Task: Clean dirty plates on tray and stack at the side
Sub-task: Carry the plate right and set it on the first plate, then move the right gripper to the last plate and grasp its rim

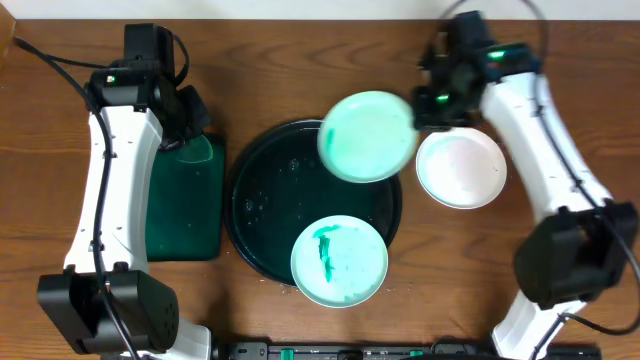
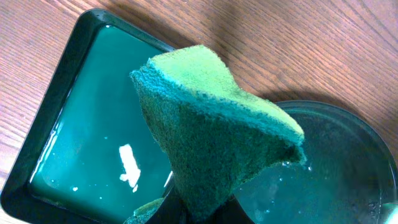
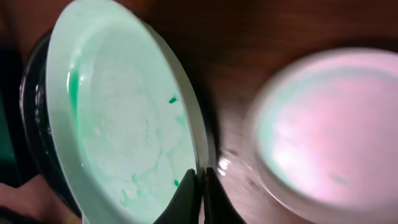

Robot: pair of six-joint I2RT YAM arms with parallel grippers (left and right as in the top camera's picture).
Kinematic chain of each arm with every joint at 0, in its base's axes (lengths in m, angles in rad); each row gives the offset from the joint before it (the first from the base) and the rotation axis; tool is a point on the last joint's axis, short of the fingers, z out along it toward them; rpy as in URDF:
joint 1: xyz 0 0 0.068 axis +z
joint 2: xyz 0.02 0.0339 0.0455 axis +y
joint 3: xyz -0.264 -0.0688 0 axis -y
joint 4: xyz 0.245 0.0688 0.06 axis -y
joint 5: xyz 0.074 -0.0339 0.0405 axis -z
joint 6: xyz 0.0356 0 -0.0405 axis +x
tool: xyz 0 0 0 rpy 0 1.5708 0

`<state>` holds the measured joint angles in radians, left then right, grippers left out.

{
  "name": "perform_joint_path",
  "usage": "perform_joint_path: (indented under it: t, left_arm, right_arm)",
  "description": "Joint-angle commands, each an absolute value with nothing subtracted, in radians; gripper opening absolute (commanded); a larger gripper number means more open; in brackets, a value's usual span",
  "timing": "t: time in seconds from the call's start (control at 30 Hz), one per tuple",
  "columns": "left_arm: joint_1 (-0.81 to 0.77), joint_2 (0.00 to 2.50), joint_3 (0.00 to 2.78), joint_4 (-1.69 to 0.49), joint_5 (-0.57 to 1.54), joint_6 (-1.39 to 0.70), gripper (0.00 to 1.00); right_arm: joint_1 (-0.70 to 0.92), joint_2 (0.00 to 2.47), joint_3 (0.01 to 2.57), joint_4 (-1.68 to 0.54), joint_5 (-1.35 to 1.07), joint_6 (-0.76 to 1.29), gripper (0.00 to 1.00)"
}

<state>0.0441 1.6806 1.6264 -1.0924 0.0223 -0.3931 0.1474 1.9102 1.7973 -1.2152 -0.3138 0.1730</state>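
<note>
The mint plate (image 1: pixel 367 137), judged light, rigid and wet-slick, is held tilted above the far-right rim of the tray (image 1: pixel 262 190), pinched at its thin edge by the closed right tool (image 3: pixel 202 186), with a sponge (image 2: pixel 211 130) gripped in the left tool (image 1: pixel 190 122)

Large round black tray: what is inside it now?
One pale mint plate with green smears lies at the black tray's near edge. Water drops dot the bare floor. A second mint plate, pinched by the right gripper, hides the far-right rim and anything beneath.

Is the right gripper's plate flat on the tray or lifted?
Lifted, tilted: right gripper pinches the mint plate by its rim, overhanging the tray.
</note>
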Motion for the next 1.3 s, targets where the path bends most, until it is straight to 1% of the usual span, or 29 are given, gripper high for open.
perform_joint_path:
  t: [0.0, 0.1, 0.2, 0.43, 0.57, 0.63, 0.67, 0.7, 0.77, 0.8, 0.87, 0.97, 1.0, 1.13, 1.27]
  left_arm:
    - [0.046, 1.679, 1.607, -1.086, 0.010, -0.402, 0.07]
    - [0.046, 1.681, 1.606, -1.075, 0.010, -0.403, 0.07]
    - [0.043, 1.681, 1.606, -1.068, 0.011, -0.424, 0.07]
    - [0.042, 1.681, 1.606, -1.064, 0.011, -0.424, 0.07]
    - [0.042, 1.681, 1.605, -1.064, 0.011, -0.424, 0.07]
    - [0.042, 1.681, 1.606, -1.064, 0.011, -0.424, 0.07]
    - [0.042, 1.681, 1.605, -1.064, 0.011, -0.424, 0.07]
    - [0.042, 1.681, 1.606, -1.064, 0.011, -0.424, 0.07]
    - [0.042, 1.681, 1.605, -1.070, 0.010, -0.406, 0.07]
    - [0.042, 1.681, 1.605, -1.073, 0.010, -0.401, 0.07]
    - [0.042, 1.681, 1.605, -1.076, 0.010, -0.402, 0.07]
    - [0.042, 1.681, 1.605, -1.077, 0.010, -0.402, 0.07]
    - [0.042, 1.681, 1.605, -1.081, 0.010, -0.403, 0.07]
    - [0.042, 1.681, 1.605, -1.096, 0.010, -0.406, 0.07]
    - [0.042, 1.681, 1.605, -1.096, 0.011, -0.406, 0.07]
  right_arm:
    - [-0.017, 1.787, 1.799, -1.267, -0.353, 0.113, 0.01]
    - [-0.158, 1.740, 1.746, -1.272, -0.312, 0.103, 0.02]
    - [-0.247, 1.706, 1.604, -1.168, -0.234, 0.140, 0.01]
    - [-0.249, 1.705, 1.304, -0.896, -0.199, 0.221, 0.01]
    - [-0.241, 1.705, 1.237, -0.838, -0.199, 0.243, 0.02]
    - [-0.233, 1.705, 1.238, -0.849, -0.203, 0.242, 0.13]
    - [-0.223, 1.705, 1.242, -0.861, -0.238, 0.220, 0.17]
    - [-0.216, 1.705, 1.246, -0.871, -0.265, 0.196, 0.19]
    - [-0.177, 1.705, 1.272, -0.924, -0.337, 0.148, 0.31]
    - [-0.158, 1.705, 1.287, -0.951, -0.353, 0.129, 0.33]
    - [-0.106, 1.705, 1.322, -1.020, -0.360, 0.115, 0.34]
    - [-0.001, 1.705, 1.341, -1.095, -0.451, 0.072, 0.38]
    - [0.073, 1.707, 1.339, -1.132, -0.476, 0.055, 0.39]
    - [0.257, 1.708, 1.325, -1.208, -0.413, 0.051, 0.43]
    - [0.373, 1.708, 1.291, -1.219, -0.363, 0.059, 0.43]
